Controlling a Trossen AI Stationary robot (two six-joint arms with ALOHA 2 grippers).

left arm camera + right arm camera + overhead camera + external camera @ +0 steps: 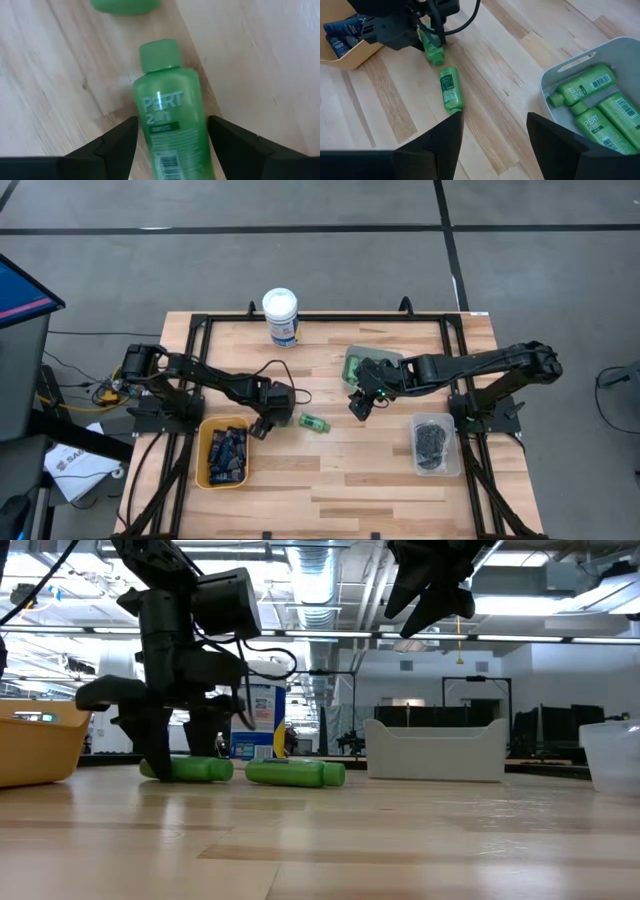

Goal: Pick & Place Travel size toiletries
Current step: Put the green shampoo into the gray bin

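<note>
Two green Pert bottles lying on the bare wood near the middle of the table, close together but apart. One (172, 120) between the fingers of the left gripper (262, 421), just beside the yellow bin; fingers (117, 145) spread to either side of the bottle, lowered to the tabletop, with a gap showing on both sides, so not clamped. Cap (159, 54) pointing away from the wrist. The other bottle (315, 423) lying free on its side just past the first, toward the table's middle, also seen in the low view (295, 774).

Right gripper (360, 402) raised above the wood, between the free bottle and the white bin (352, 358), fingers (437, 142) apart and holding nothing. More green bottles (592, 107) lying inside that white bin, at least three visible from the right wrist.

Yellow bin (204, 450) at the left, holding several dark navy tubes (228, 452). Clear tub (452, 442) at the right, holding round dark grey tins (432, 442). Tall white canister with a blue label (281, 316) upright near the table's far edge, well apart from both grippers.
</note>
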